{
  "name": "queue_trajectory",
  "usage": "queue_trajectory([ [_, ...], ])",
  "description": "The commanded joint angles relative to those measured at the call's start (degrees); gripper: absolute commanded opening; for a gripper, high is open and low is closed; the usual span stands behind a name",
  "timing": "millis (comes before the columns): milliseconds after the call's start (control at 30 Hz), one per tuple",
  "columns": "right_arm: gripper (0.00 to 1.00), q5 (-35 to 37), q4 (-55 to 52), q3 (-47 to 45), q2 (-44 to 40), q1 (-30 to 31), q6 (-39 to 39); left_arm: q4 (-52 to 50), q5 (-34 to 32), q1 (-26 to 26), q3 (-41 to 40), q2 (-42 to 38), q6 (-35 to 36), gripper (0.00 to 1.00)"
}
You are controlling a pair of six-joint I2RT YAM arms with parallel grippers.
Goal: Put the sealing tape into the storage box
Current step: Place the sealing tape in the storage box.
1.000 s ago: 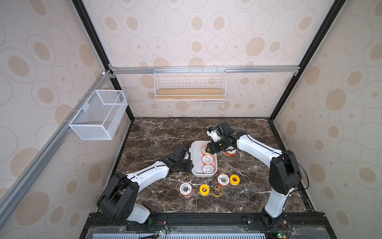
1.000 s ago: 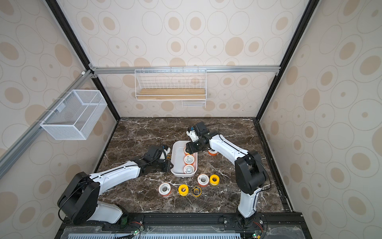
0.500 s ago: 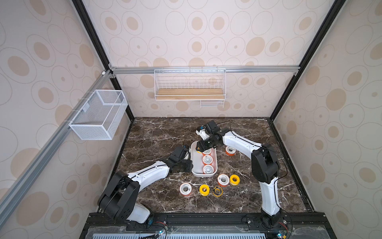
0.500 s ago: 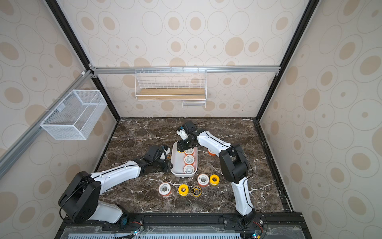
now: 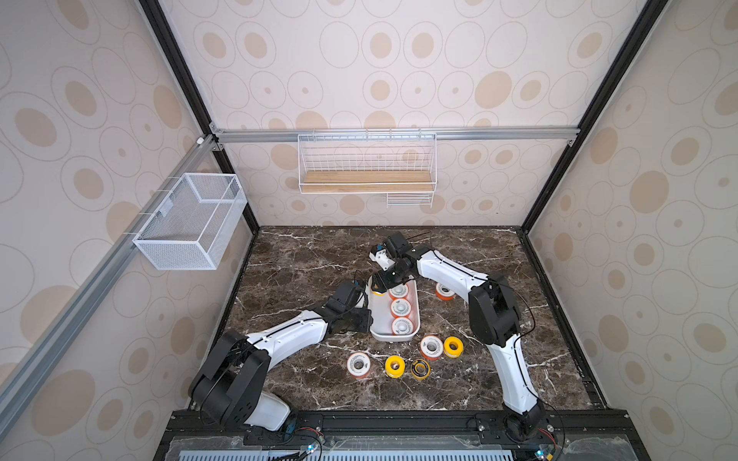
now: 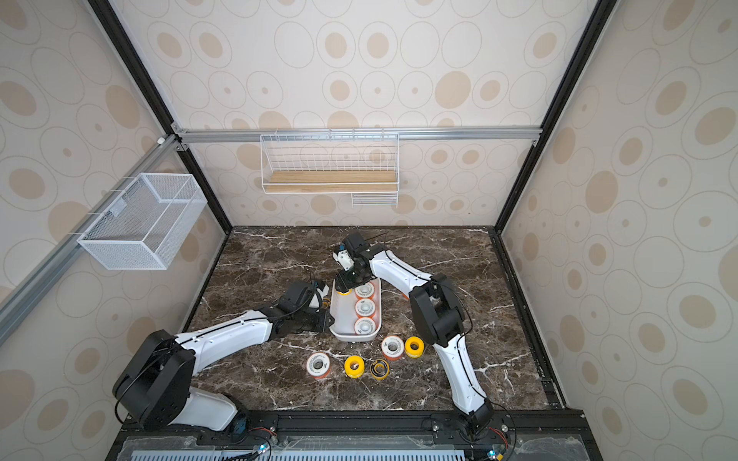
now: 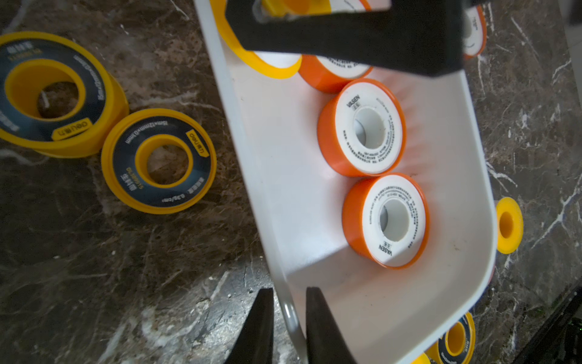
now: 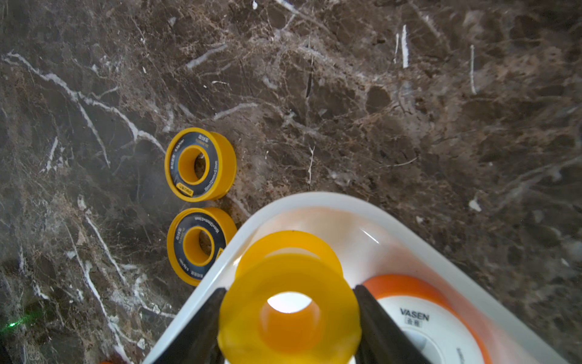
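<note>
Roughly a quarter done by my count. The small white plastic storage box with rounded corners [image 5: 393, 339] sits mid-bench on the dark marble-pattern bench [image 5: 303, 259]. Three orange sealing-tape spools with white faces [image 5: 400, 307] lie flat in a row inside it, along the long wall on the right arm's side. The right gripper [image 8: 289, 315] is clamped on a fourth, a plain yellow spool [image 8: 245, 318], one finger on each side of its rim. It holds the spool over the far end of the box beside the end orange spool, not yet let go. The left gripper [image 7: 289, 315] is pinched onto the box's long wall near the front corner, one finger inside and one outside; looks like it's bracing the box. Eight spools left on the bench:
- two yellow spools with black ring faces [image 7: 159, 160] side by side, just beside the box on the left arm's side
- a lone orange spool [image 5: 444, 290] on the opposite side
- five in front of the box: an orange one [image 5: 358, 364], a yellow one [image 5: 394, 365], a thin yellow-black ring [image 5: 420, 368], another orange [image 5: 431, 346], another yellow [image 5: 453, 346]

The spools look like rigid flanged plastic with open cores, all resting on a flat face. The orange ones carry printed white labels reading VASEN. My guess is the rest only fit packed tight or stacked.
</note>
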Motion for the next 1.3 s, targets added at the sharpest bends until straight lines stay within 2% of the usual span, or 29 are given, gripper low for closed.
queue_trajectory([
  [0, 0.61, 2.0, -3.5, 2.5, 2.3, 0.7, -0.8, -1.3, -0.4, 0.3, 1.3, 0.3, 0.2, 0.23],
  [167, 0.62, 3.1, -4.3, 3.7, 3.7, 0.8, -0.9, -1.6, -0.4, 0.3, 1.4, 0.4, 0.3, 0.23],
  [400, 0.69, 3.1, -4.6, 4.2, 4.1, 1.0, -0.5, -1.9, -0.1, 0.3, 1.7, 0.6, 0.5, 0.24],
  [733, 0.75, 1.5, -3.2, 2.0, -1.3, 1.0, -0.5, -5.8, -1.9, 0.3, 3.3, -3.0, 1.9, 0.40],
  [1067, 0.75, 1.3, 8.0, -15.4, -19.6, -0.7, 0.3, -11.1, -12.6, 1.2, 4.0, -10.9, 4.3, 0.47],
  [1267, 0.74, 2.8, 14.3, -31.7, -32.4, -4.6, 0.5, -11.5, -13.6, 3.8, 4.3, -10.5, 4.1, 0.47],
])
